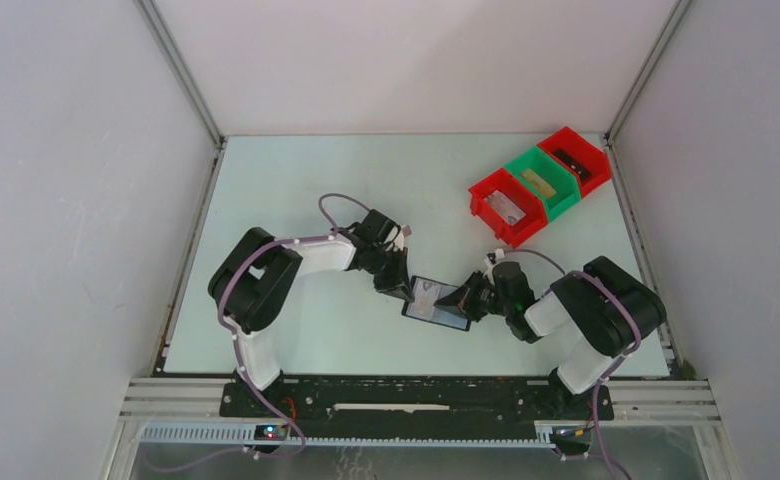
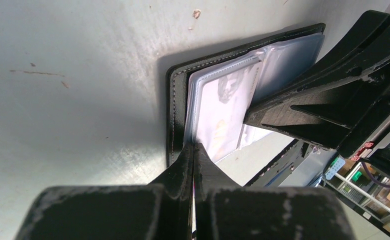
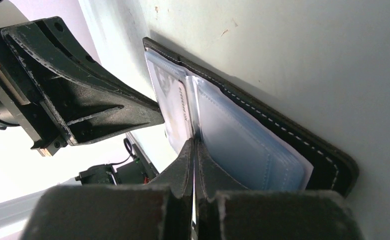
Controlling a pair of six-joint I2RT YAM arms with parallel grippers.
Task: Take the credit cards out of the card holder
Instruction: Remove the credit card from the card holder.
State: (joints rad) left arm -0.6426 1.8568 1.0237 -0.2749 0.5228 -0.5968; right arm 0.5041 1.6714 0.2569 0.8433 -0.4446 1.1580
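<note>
The card holder lies open on the table between my two grippers, black cover down. In the left wrist view its black stitched cover frames a pale card in a clear sleeve. In the right wrist view the pale card sits left of the grey-blue inner panel. My left gripper is shut, its tips touching the holder's near edge by the card. My right gripper is shut, its tips pressing on the inside between card and panel. Each gripper also shows in the top view, left and right.
Three plastic bins stand in a row at the back right: a red bin, a green bin and another red bin, each with something in it. White walls close the table on three sides.
</note>
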